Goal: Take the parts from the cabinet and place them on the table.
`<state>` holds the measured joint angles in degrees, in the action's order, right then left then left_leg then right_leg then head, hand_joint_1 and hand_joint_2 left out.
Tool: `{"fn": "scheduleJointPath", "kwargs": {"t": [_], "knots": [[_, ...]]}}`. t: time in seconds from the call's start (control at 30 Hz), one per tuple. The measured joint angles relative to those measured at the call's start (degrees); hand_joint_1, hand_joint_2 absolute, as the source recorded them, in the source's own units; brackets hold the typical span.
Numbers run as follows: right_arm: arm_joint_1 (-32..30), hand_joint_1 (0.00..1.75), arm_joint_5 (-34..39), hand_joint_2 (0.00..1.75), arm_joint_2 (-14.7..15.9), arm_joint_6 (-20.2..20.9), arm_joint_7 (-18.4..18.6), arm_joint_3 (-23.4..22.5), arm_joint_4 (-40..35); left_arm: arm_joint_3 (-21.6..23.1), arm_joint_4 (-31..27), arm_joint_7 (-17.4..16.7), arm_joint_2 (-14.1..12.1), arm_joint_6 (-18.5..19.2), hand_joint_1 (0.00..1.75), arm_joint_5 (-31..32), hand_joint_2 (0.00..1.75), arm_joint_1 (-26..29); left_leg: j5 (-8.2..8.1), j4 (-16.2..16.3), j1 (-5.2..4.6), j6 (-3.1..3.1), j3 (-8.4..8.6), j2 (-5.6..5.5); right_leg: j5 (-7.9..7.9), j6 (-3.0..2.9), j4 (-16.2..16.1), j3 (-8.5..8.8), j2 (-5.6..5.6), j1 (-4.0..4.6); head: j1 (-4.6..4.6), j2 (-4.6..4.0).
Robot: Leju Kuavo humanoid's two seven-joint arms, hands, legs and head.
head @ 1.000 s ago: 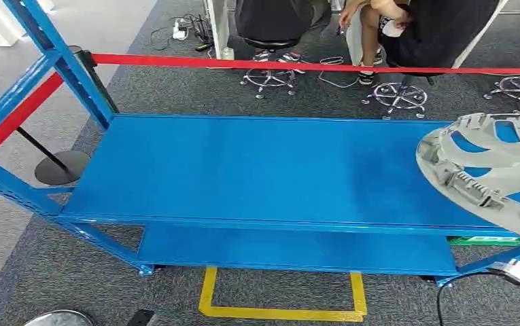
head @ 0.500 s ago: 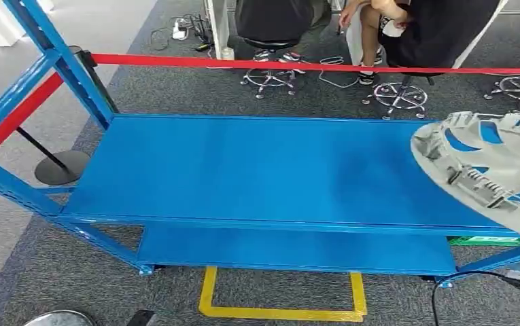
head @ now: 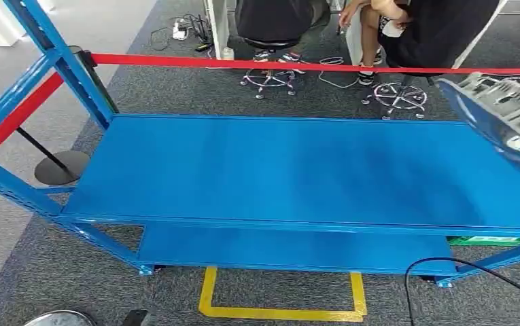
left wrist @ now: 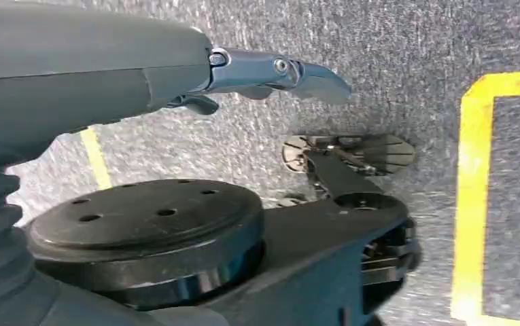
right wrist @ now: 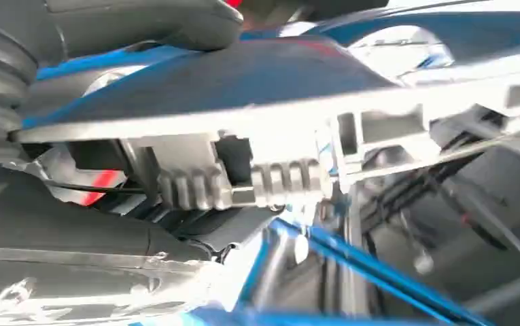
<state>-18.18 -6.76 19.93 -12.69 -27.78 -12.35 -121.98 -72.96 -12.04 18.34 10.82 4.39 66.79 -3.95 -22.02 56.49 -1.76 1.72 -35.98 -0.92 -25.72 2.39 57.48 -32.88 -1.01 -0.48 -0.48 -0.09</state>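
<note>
Right hand (right wrist: 107, 231) is gripping the grey wheel cover (head: 508, 115), now tilted steeply and lifted off the blue shelf (head: 277, 170) below it, suggesting carrying is beginning.

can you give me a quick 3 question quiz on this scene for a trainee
1. True or false: the silver wheel cover lies flat on the blue top shelf.
2. Which robot hand holds the wheel cover? A) left B) right C) both
3. Fill in: the barrier tape stretched behind the rack is ____.

Key:
1. False; it is tilted in the air at the shelf's right end.
2. B; the right robot hand grips its rim, while the left robot hand hangs over the carpet.
3. Red.
</note>
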Motion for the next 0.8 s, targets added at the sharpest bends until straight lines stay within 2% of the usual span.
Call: {"fn": "scheduleJointPath", "kwargs": {"t": [0.1,0.23,0.3,0.37,0.43,0.57,0.8], "knots": [[-0.3,1.75,11.6,1.75,-2.4,10.4,-1.5,-2.5,-0.5,-1.7,0.0,0.5,0.0,0.3,0.0,-2.4,1.75,0.0,0.0,0.0,0.0,0.0,0.01,0.0,0.0,0.0,0.0,-0.06,0.01,0.0,0.0,0.0],[-0.4,1.75,19.9,1.75,-5.6,18.8,-1.6,-6.4,-1.1,-3.3,0.0,0.7,0.0,0.6,0.0,-4.1,1.75,-0.1,-0.01,0.0,0.01,0.0,0.03,0.0,-0.02,-0.02,0.0,-0.11,0.01,0.0,0.0,0.0],[-0.5,1.75,27.9,1.75,-7.6,25.2,0.0,-9.2,-1.1,-4.0,0.0,0.7,0.0,0.6,0.0,-5.0,1.75,-0.1,-0.09,0.0,0.0,0.06,0.03,-0.01,-0.07,-0.03,0.0,-0.34,0.03,0.0,0.0,0.0],[-0.2,1.75,37.8,1.75,-9.9,31.8,3.2,-12.5,-0.9,-4.6,0.0,0.5,0.0,0.6,0.0,-5.3,1.75,-0.1,-0.13,0.0,0.0,0.01,0.03,-0.01,-0.07,-0.03,0.0,-0.29,0.02,0.0,-0.02,0.0],[0.9,1.75,46.1,1.75,-12.2,36.2,6.5,-16.2,-0.3,-4.9,0.0,0.1,0.0,0.6,0.0,-5.5,1.75,0.0,-0.13,0.0,0.0,0.01,0.03,0.0,-0.06,-0.03,0.0,-0.01,-0.01,0.0,0.0,0.0],[2.9,1.75,51.5,1.75,-16.1,38.8,10.0,-21.7,1.2,-5.7,0.0,-0.9,0.0,1.0,0.0,-5.5,1.75,-0.1,-0.2,0.0,-0.02,-0.04,0.08,0.0,-0.06,-0.01,0.0,0.07,-0.02,-0.03,0.0,0.0],[3.3,1.75,52.6,1.75,-22.0,41.2,11.1,-29.0,2.4,-6.5,0.0,-0.5,-0.2,1.7,0.0,-6.2,1.75,0.0,-0.37,0.1,-0.24,0.2,0.08,-0.01,-0.12,0.14,0.0,0.15,-0.03,-0.26,0.0,0.0]]}}
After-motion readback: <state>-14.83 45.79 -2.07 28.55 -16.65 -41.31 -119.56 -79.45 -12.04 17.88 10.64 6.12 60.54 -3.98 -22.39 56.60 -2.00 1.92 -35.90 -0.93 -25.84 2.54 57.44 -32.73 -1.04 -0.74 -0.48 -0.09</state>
